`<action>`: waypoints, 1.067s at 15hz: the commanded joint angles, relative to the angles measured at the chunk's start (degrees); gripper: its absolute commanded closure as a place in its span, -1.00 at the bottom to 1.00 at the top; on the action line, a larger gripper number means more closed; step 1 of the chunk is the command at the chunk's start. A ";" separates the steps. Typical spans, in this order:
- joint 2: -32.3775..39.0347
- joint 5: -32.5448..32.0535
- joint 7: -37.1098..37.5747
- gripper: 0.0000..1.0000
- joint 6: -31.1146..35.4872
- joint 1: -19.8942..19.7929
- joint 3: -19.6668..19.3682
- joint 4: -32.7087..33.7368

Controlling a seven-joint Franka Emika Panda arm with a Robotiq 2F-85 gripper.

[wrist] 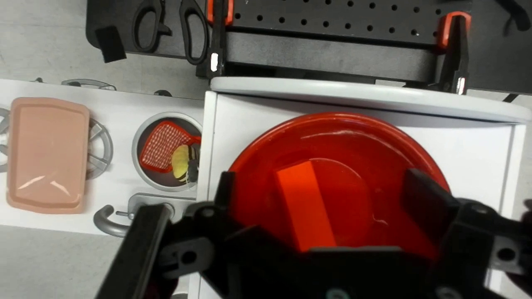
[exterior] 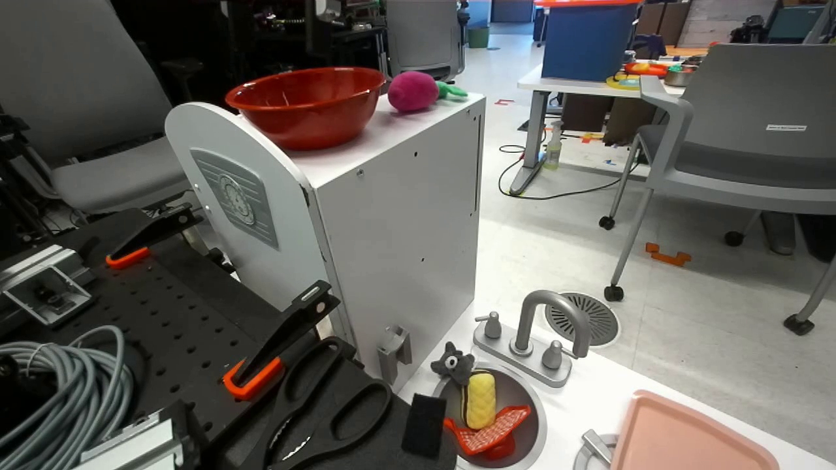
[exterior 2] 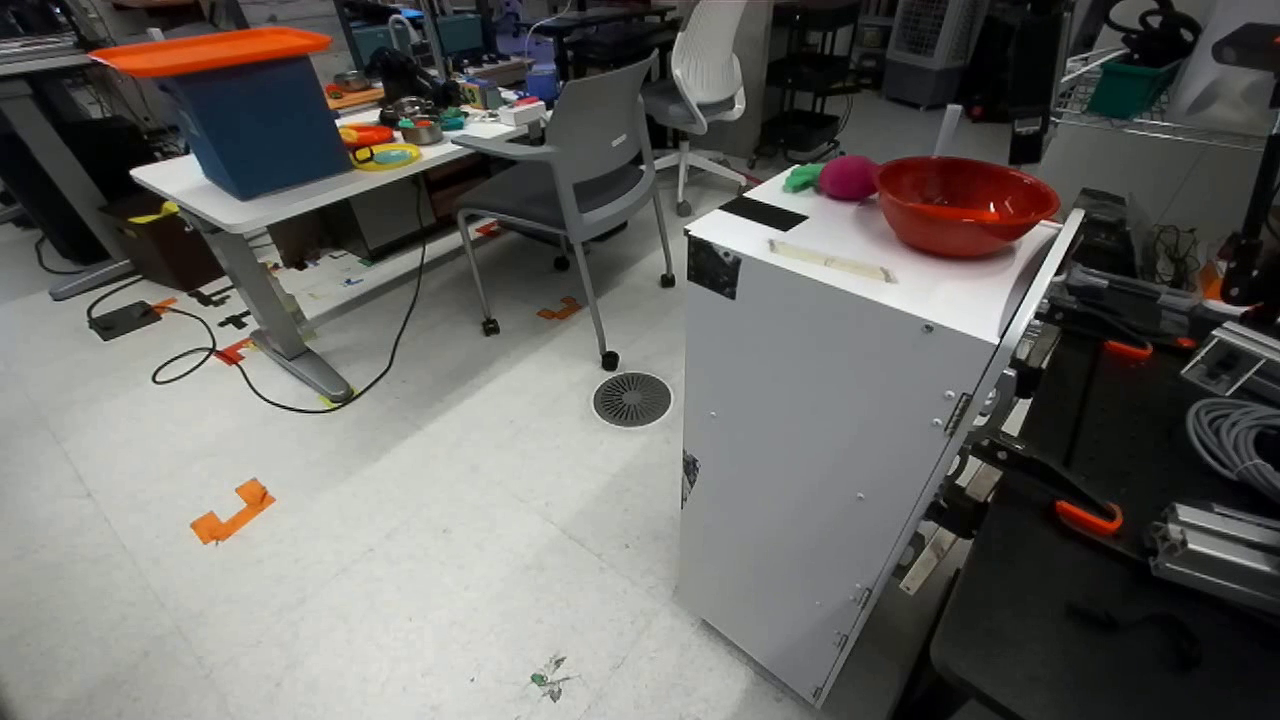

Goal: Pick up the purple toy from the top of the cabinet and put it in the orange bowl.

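The toy (exterior: 413, 91) is lying on top of the cabinet (exterior: 398, 215), just beside the bowl (exterior: 310, 124); whether the two are touching is not showing. It is looking like plush: probably light, soft, not slippery and hard to harm. The round body (exterior 2: 848, 178) is likely to be giving under a squeeze, so the best hold is probably lying across its widest part, on the sides not facing the bowl. The green end (exterior: 452, 91), pointing away from the bowl, is seeming a poorer hold: it may be bending and letting the body swing. The toy could also be rolling if nudged. In the wrist view the jaws are standing wide apart above the bowl, gripping nothing.

No brand is reading clearly. The plate (exterior: 258, 196) on the cabinet's front is bearing a round emblem (exterior: 236, 200), with no letters I am making out. A white label (exterior: 786, 128) is sitting on the back of the chair (exterior: 738, 160), its print too small for reading.
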 commanded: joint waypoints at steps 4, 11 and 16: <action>3.63 -8.97 8.11 -1.00 -3.04 0.84 0.49 5.90; 7.57 -6.44 4.13 -1.00 -1.00 3.20 3.20 8.76; 8.71 -4.80 2.87 -1.00 -0.91 4.31 4.65 8.54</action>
